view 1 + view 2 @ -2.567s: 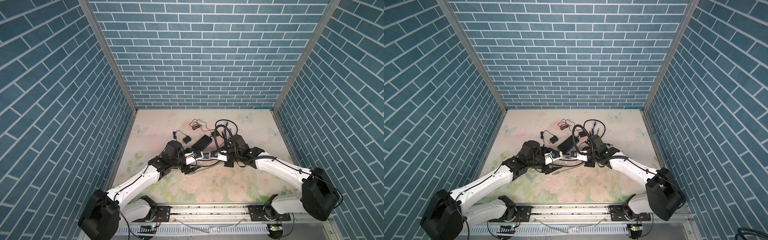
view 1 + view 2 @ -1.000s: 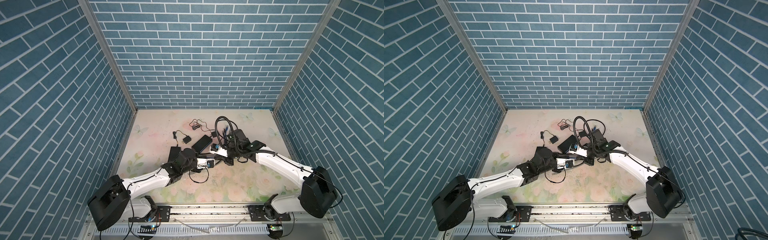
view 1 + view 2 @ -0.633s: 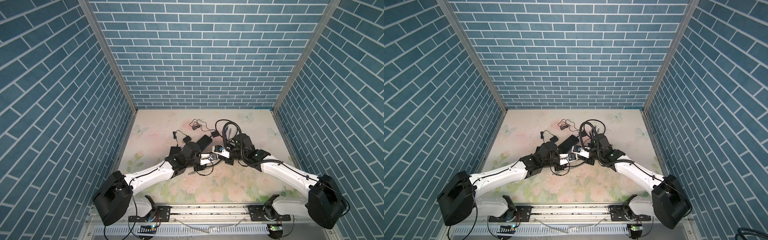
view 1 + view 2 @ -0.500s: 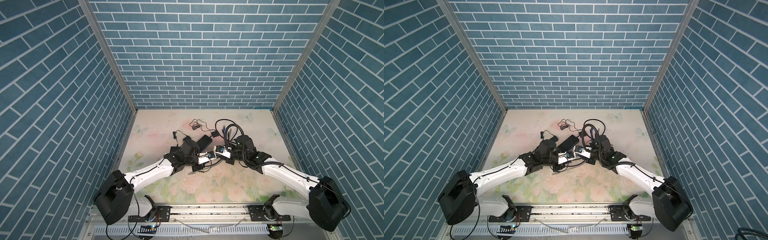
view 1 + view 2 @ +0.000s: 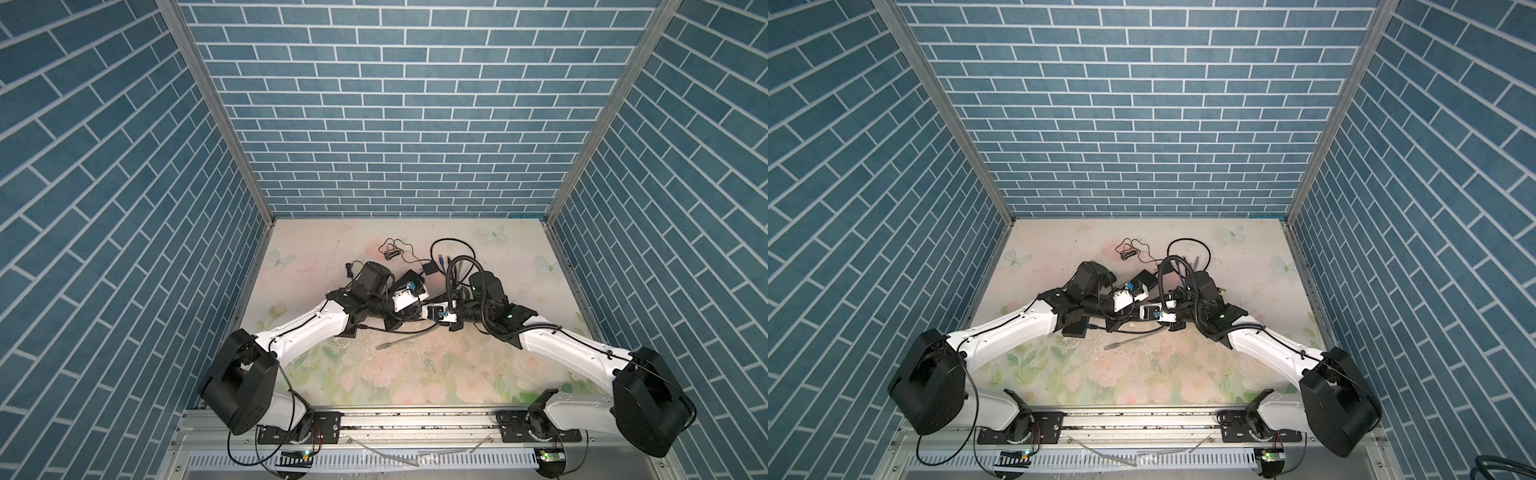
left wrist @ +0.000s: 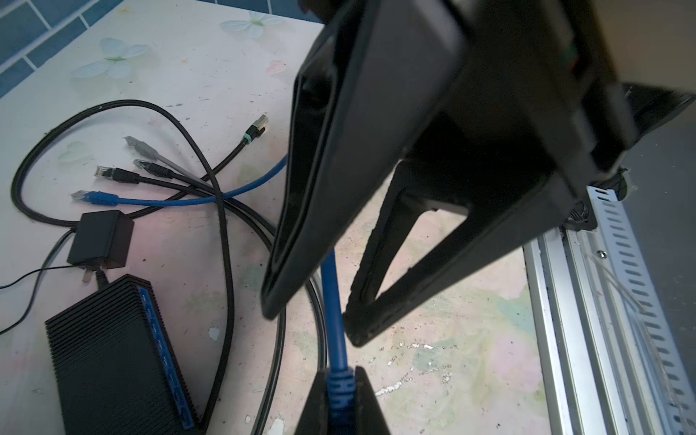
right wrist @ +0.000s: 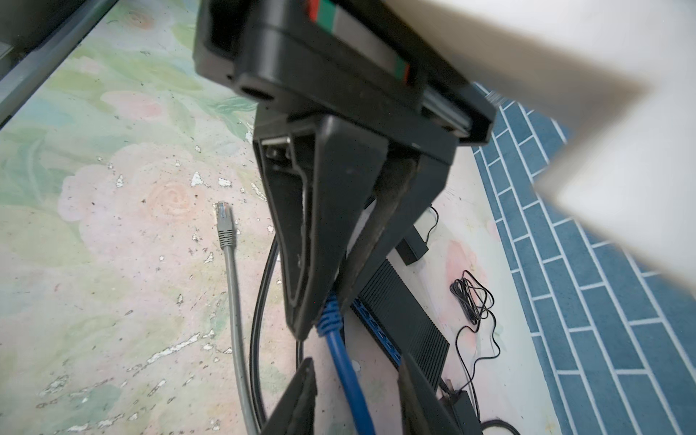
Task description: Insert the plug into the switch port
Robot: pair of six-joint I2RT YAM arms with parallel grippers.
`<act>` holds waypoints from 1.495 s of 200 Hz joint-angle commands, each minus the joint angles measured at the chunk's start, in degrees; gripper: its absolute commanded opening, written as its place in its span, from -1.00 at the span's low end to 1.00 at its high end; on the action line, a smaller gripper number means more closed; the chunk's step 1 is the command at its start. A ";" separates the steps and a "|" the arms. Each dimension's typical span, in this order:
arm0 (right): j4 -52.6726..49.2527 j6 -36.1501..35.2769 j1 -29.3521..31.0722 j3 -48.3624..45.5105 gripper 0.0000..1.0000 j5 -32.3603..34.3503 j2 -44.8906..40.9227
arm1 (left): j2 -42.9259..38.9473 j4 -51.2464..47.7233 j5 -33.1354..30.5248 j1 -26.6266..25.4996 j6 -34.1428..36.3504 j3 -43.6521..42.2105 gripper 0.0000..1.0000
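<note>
left gripper (image 6: 339, 373): pinched shut on the blue plug (image 7: 331, 314)
right gripper (image 7: 356, 361): spread, astride the blue cable (image 7: 348, 388)
blue plug: mid-table, just near of the switch (image 6: 113, 357), not in a port
grey cable (image 7: 231, 263): loose on the mat (image 5: 415, 374), near side of both grippers

The left claw (image 7: 319, 315) hides most of the plug (image 7: 332, 317).

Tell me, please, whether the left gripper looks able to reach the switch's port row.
Probably yes: the left gripper, shut on the blue plug, hangs near the switch, and its port row lies uncovered. A black cable runs along that side, and the open right gripper straddles the blue cable.
</note>
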 commanded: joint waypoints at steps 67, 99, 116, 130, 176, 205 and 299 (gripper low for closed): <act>-2.00 -3.90 0.69 1.62 -1.00 -2.14 1.42 | -1.08 2.96 0.80 0.87 2.21 -2.79 -0.56; -11.84 -0.46 0.51 5.99 -1.00 -1.25 1.72 | -5.84 13.57 -1.97 0.93 8.10 -10.87 -0.22; -17.77 2.32 0.20 8.86 -1.00 -1.33 2.03 | -10.11 20.91 -3.92 1.01 10.36 -16.52 -0.01; -21.52 4.82 -0.18 11.17 -1.00 -1.74 2.66 | -13.04 24.77 -5.93 1.07 11.54 -19.38 0.11; -31.30 10.56 -0.71 18.18 -1.00 -3.66 7.13 | -18.79 27.93 -13.14 0.92 16.11 -22.84 0.18; -32.56 11.53 -0.68 19.13 -1.00 -4.62 8.15 | -22.12 29.25 -15.48 0.87 17.09 -24.77 0.19; -31.96 11.99 -0.98 19.03 -1.00 -6.23 7.22 | -23.80 27.20 -14.16 0.87 16.57 -26.36 0.16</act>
